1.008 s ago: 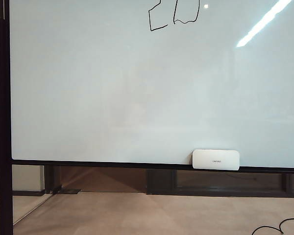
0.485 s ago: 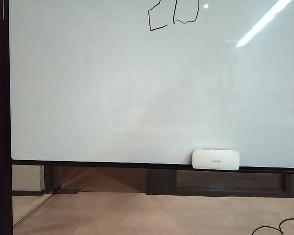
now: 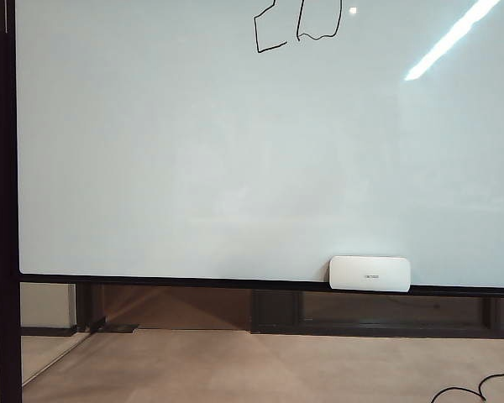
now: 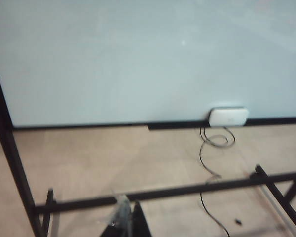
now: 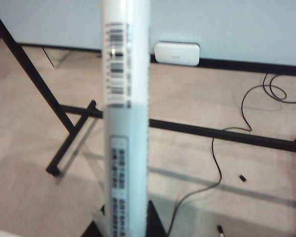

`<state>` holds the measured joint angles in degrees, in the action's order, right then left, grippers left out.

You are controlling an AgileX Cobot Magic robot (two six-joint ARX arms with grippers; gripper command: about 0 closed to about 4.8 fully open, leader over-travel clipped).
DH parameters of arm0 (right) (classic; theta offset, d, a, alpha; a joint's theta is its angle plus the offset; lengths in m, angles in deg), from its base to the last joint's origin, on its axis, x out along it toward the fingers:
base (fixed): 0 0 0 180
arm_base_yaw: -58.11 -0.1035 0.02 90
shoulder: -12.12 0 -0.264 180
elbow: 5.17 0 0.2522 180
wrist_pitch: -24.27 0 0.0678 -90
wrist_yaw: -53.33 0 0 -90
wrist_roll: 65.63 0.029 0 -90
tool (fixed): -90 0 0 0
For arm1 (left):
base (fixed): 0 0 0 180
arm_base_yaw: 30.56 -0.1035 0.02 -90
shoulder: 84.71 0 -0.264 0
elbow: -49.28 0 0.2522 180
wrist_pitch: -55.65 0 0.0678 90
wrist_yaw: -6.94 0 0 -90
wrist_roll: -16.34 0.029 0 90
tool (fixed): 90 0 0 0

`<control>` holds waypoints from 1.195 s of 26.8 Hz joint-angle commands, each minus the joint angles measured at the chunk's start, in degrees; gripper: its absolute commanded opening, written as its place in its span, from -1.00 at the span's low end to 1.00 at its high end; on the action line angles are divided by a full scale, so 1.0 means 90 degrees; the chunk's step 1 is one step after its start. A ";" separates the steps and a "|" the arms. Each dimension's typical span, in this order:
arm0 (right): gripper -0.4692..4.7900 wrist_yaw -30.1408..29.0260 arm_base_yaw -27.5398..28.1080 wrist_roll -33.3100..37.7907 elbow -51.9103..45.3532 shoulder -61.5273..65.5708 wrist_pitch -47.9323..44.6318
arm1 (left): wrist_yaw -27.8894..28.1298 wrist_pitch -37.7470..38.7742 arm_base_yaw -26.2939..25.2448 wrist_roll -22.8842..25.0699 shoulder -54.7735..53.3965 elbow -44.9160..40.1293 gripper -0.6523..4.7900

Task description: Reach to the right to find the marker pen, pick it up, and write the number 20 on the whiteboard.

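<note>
The whiteboard [image 3: 193, 151] fills the exterior view, and the number 20 [image 3: 298, 25] stands in thin black boxy strokes at its top edge. Neither gripper shows in that view. In the right wrist view my right gripper [image 5: 127, 222] is shut on the marker pen [image 5: 126, 123], a white barrel with barcode labels that sticks out toward the whiteboard [image 5: 227, 24]. In the left wrist view my left gripper [image 4: 129, 219] is shut with nothing in it, its tips together, back from the whiteboard [image 4: 138, 59] and above the floor.
A small white block [image 3: 370, 274] sits on the board's bottom rail, the same block [image 4: 228, 116] showing in both wrist views. Black stand bars [image 4: 163, 192] cross the floor, and a black cable [image 5: 227, 148] trails over it. The black frame post [image 3: 4, 210] stands at the left.
</note>
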<state>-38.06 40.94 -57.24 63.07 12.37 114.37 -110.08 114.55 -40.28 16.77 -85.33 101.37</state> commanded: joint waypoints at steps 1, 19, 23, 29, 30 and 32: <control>-0.83 -0.0007 0.0000 -0.0605 -0.0138 0.0005 -0.0202 | -0.0151 -0.1195 0.0002 -0.0209 -0.0012 -0.0716 -0.78; -0.83 -0.0838 -0.0039 -0.0029 -0.5095 0.0007 -0.7616 | 0.0571 -0.4112 0.0007 -0.0585 -0.0019 -0.2892 -0.78; -0.83 -0.0831 -0.0034 -0.0029 -0.5433 0.0007 -0.7662 | 0.0763 -0.4240 0.0010 -0.0622 -0.0017 -0.3147 -0.78; -0.83 -0.0622 -0.0036 -0.0022 -0.5778 -0.0007 -0.7679 | 0.0381 -0.4580 0.0199 -0.0760 -0.0017 -0.3747 -0.78; -0.83 -0.0593 -0.0036 -0.0024 -0.5787 -0.0007 -0.7664 | 0.0381 -0.4605 0.0253 -0.0755 -0.0017 -0.3786 -0.78; -0.82 -0.0525 -0.0036 -0.0029 -0.5790 -0.0007 -0.7621 | 0.0386 -0.4629 0.0330 -0.0714 -0.0017 -0.3832 -0.78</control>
<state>-43.46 40.68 -57.66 10.70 12.29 46.55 -106.43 74.36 -37.74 10.10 -85.51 67.03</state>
